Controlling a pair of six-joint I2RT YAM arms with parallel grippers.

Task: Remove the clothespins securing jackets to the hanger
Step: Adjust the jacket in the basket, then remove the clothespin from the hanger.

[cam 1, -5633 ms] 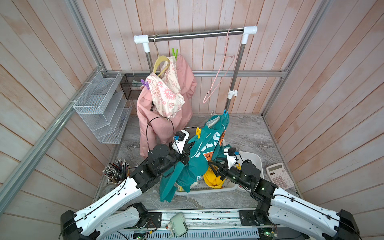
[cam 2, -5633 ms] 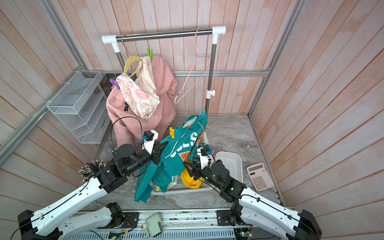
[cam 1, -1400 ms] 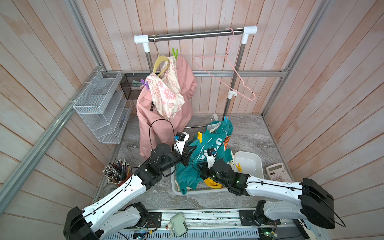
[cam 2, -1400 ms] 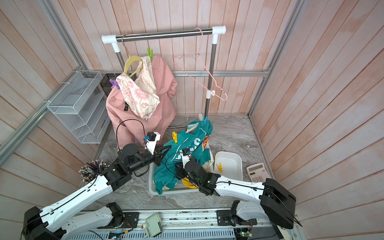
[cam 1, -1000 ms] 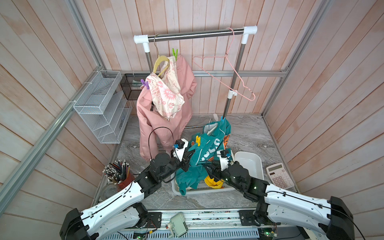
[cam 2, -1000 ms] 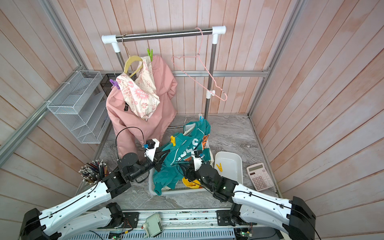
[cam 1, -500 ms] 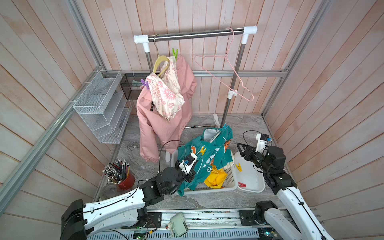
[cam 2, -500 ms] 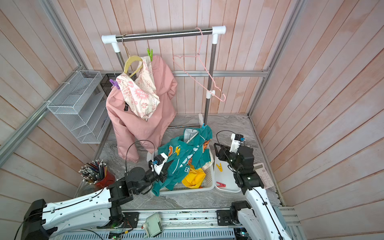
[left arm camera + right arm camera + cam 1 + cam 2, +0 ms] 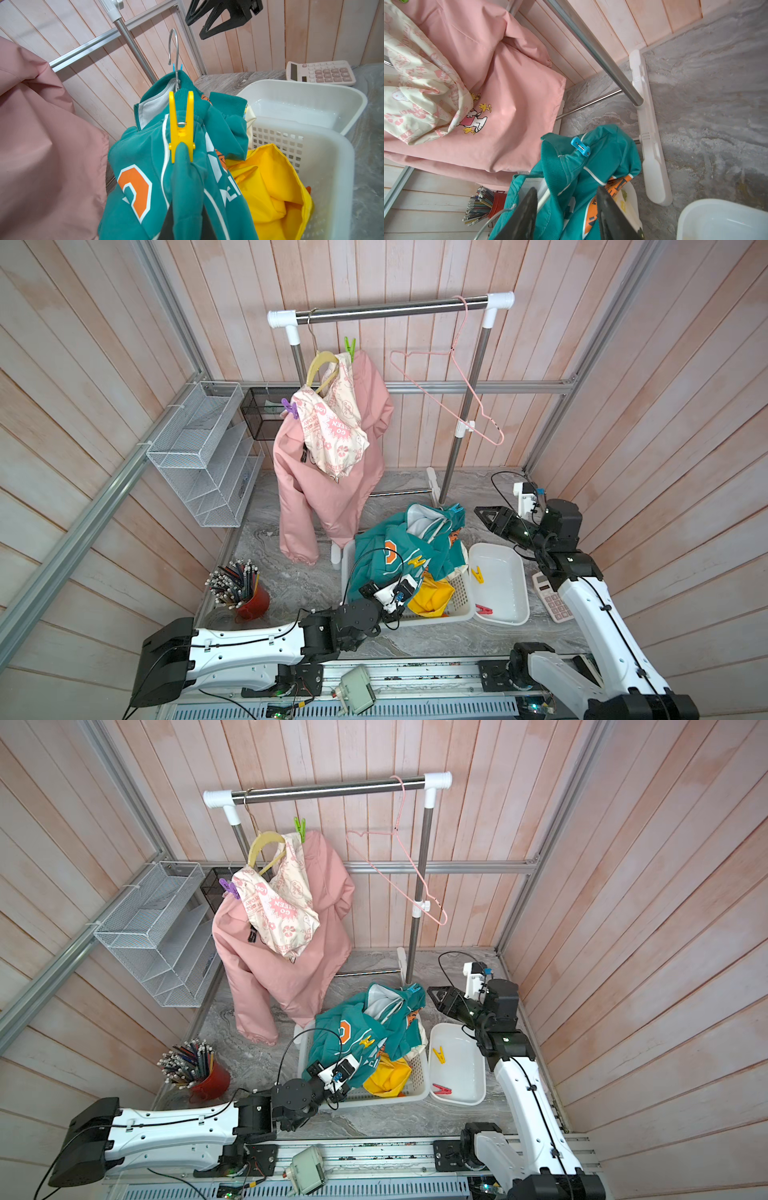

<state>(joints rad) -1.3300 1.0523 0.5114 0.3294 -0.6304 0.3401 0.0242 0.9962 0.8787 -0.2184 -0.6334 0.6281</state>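
The teal jacket (image 9: 399, 556) lies heaped over the white basket (image 9: 461, 605), still on its hanger, whose metal hook (image 9: 174, 52) sticks up. A yellow clothespin (image 9: 181, 126) and a blue clothespin (image 9: 580, 146) are clipped to it. My left gripper (image 9: 185, 220) is shut on a fold of the teal jacket just below the yellow clothespin. My right gripper (image 9: 484, 514) hovers open to the right of the blue clothespin, holding nothing. The pink jacket (image 9: 328, 493) hangs on the rail (image 9: 390, 311), pinned by a green clothespin (image 9: 349, 348) and a purple clothespin (image 9: 290, 408). The yellow jacket (image 9: 432, 599) sits in the basket.
A white tray (image 9: 505, 572) right of the basket holds a yellow clothespin (image 9: 477, 573) and a red clothespin (image 9: 484, 609). A calculator (image 9: 548, 597) lies beyond it. A bare pink wire hanger (image 9: 457, 385) hangs on the rail. A red pencil cup (image 9: 245, 593) and a wire shelf (image 9: 208, 452) stand on the left.
The teal jacket has come down from mid-air onto the basket with my left gripper still on it. My right arm has swung away to the right, and its jaws have narrowed somewhat.
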